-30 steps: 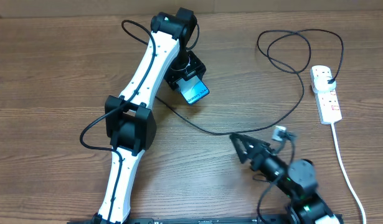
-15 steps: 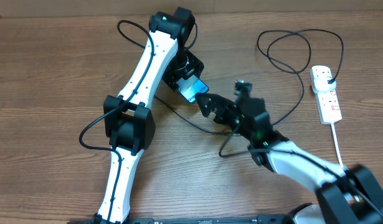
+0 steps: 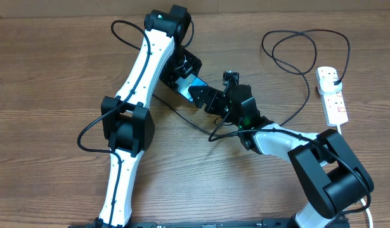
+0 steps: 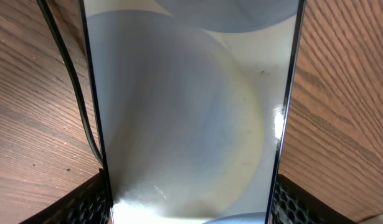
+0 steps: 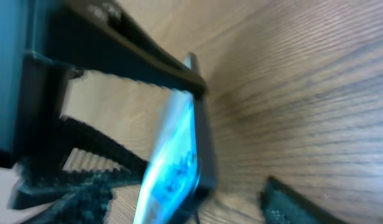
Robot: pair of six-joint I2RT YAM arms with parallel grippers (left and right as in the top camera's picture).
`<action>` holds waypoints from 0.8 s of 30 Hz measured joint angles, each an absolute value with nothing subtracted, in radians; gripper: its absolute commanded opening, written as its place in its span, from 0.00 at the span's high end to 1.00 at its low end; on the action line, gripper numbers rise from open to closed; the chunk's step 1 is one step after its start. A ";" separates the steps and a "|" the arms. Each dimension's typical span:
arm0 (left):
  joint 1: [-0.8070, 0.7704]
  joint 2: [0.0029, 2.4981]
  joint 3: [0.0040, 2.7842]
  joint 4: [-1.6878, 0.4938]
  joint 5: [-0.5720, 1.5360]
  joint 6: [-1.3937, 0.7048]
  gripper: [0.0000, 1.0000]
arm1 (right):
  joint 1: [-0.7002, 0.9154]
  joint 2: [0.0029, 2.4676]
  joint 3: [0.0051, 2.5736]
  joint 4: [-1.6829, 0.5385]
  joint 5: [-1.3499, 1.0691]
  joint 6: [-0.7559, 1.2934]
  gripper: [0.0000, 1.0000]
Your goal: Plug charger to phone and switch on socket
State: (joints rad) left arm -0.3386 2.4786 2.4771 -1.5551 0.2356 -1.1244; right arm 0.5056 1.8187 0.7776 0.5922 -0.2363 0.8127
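Here, the right gripper (image 3: 197, 94) hovers over the wooden counter (image 3: 49, 76) with its fingers spread apart, just beside the lower end of the phone (image 3: 196, 83). The left gripper (image 3: 188, 77) clamps the phone by its long edges, tilted, with the screen lit blue. The charger (image 3: 307, 88) lies in loops on the counter, and its white plug sits in the socket (image 3: 332, 101), far right.

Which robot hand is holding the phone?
The left gripper: the phone sits between its two fingers. The right gripper is close beside the phone and points toward it.
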 measured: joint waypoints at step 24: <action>-0.339 2.479 2.477 -1.555 0.250 -1.132 0.96 | 0.506 1.913 0.858 0.620 -0.240 0.915 0.59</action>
State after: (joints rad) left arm -0.3386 2.4786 2.4771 -1.5555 0.2501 -1.1320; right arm 0.5060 1.9129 0.8581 0.6197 -0.2401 0.9154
